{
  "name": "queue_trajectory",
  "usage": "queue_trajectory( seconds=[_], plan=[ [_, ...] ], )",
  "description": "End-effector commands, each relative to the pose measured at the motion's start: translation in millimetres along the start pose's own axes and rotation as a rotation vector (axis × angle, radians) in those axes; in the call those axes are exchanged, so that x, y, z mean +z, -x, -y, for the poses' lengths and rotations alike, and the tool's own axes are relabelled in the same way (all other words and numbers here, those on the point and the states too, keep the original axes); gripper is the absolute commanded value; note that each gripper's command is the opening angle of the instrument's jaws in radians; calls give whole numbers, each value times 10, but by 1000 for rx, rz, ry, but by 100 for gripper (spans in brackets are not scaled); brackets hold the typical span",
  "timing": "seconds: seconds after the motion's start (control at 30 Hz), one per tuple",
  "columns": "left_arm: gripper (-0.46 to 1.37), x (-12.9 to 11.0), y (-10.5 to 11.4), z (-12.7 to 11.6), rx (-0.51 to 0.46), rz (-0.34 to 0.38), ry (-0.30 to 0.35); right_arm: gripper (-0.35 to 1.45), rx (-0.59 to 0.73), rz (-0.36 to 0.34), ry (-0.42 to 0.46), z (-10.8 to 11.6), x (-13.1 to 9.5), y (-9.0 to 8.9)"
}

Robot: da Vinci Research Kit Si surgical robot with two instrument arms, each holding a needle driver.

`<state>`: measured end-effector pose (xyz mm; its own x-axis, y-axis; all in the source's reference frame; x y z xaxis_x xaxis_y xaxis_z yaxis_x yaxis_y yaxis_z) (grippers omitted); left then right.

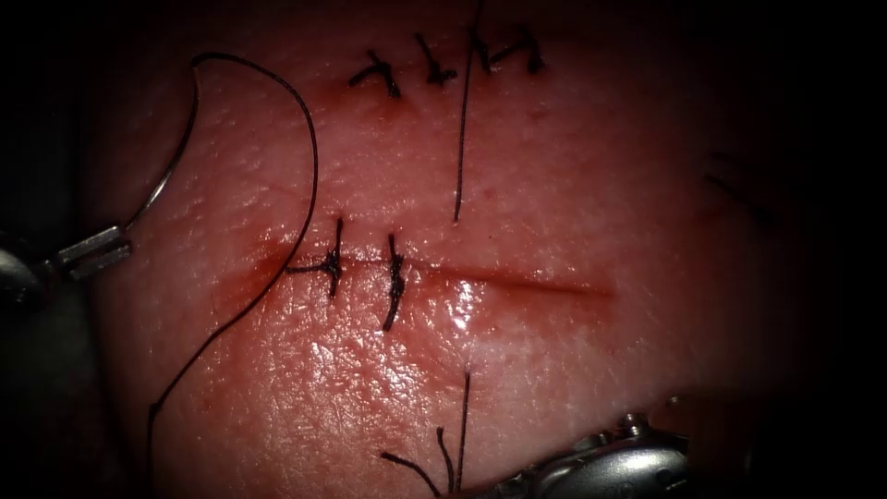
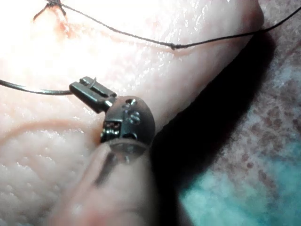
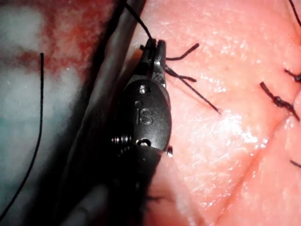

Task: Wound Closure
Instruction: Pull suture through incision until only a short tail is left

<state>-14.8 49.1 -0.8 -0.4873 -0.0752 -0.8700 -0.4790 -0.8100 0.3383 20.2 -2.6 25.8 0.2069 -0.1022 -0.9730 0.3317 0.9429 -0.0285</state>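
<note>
The tissue (image 1: 554, 185) carries a horizontal cut (image 1: 517, 282) with two stitches (image 1: 334, 263) at its left end. The left tool (image 1: 115, 245) sits off the tissue's left edge. Its jaws are shut on the curved needle (image 1: 176, 152) near the pointed end, and the needle arcs upward, out of the tissue. Black thread (image 1: 309, 176) runs from the needle's top end, loops down and runs past the left stitch to the lower left. In the left wrist view the left tool (image 2: 77, 88) grips the needle (image 2: 37, 89). The right tool (image 1: 490, 488) is below the cut, and its jaws (image 3: 155, 44) look shut on a thread (image 3: 136, 19).
A row of knotted stitches (image 1: 434, 69) lies across the upper tissue. One thread strand (image 1: 460, 148) hangs down above the cut, another strand (image 1: 464, 416) stands below it, with short cut ends (image 1: 411, 465) beside the right tool. Red fluid (image 1: 240, 286) wets the tissue around the cut's left end.
</note>
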Motion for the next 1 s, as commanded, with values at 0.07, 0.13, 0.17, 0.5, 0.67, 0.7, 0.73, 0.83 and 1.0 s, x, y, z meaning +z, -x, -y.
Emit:
queue_trajectory(
  seconds=[0.07, 0.13, 0.17, 0.5, 0.67, 0.7, 0.73, 0.83, 1.0],
  plan=[
    [-35, 0, 0, 0, 0, 1, 10, -35, 1, -9, -15, 4, 2, -2],
    [-35, 0, 0, 0, 0, 0, 11, -35, 3, -18, -38, 10, 5, -5],
    [-35, 0, 0, 0, 0, 0, 11, -35, 5, -20, -48, 12, 6, -7],
    [-35, 0, 0, 0, 1, 0, 11, -35, 42, -67, -199, 41, 16, -31],
    [-35, 0, 1, 0, 1, 0, 11, -35, 76, -70, -260, 52, 20, -37],
    [-35, 0, 1, 0, 1, 0, 11, -35, 91, -61, -248, 51, 20, -37],
    [-35, 0, 1, 0, 1, 0, 11, -23, 95, -50, -223, 50, 18, -36],
    [-35, 0, 1, 0, 1, 0, 11, 96, 114, -30, -125, 43, 7, -31],
    [-35, -1, 1, -1, 2, 1, 13, 115, 155, 1, -51, 31, -30, -18]
  ],
)
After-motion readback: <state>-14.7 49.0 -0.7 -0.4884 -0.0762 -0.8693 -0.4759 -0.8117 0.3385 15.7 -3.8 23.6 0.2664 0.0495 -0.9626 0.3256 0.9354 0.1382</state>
